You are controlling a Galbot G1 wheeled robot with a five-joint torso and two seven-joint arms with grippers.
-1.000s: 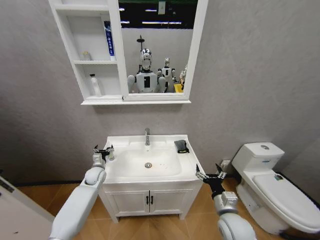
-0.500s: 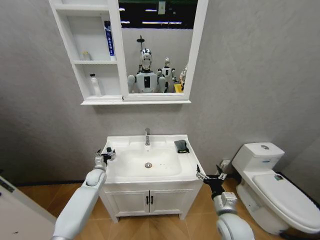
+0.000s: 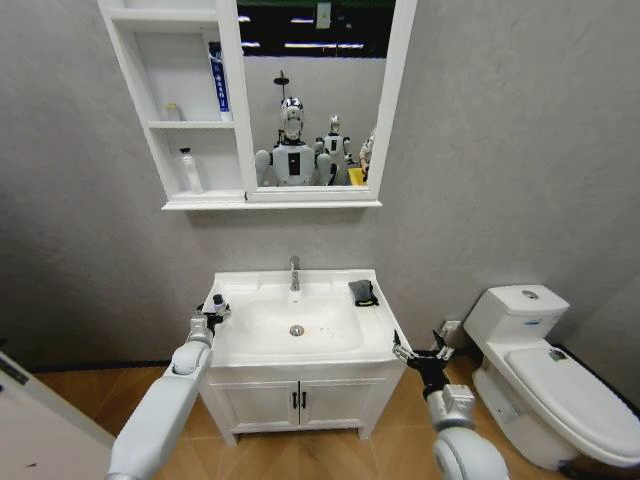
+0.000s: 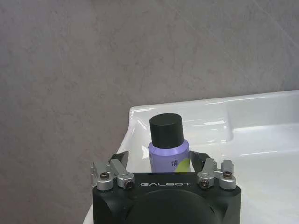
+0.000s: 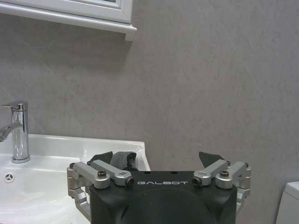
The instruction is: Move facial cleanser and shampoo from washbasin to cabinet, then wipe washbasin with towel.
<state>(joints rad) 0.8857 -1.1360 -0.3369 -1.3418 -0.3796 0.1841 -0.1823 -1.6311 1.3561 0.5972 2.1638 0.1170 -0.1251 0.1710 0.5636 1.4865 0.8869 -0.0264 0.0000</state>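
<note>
Bathroom: washbasin [image 3: 225, 345], toilet [image 3: 560, 385], mirror [image 3: 315, 60].

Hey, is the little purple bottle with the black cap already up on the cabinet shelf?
No, the purple bottle stands on the washbasin rim at its corner, between the open fingers of the left tool.

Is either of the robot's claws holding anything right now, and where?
Nothing is held. The left gripper is open around a purple bottle on the washbasin edge, not gripping it. The right gripper is open and empty.
</note>
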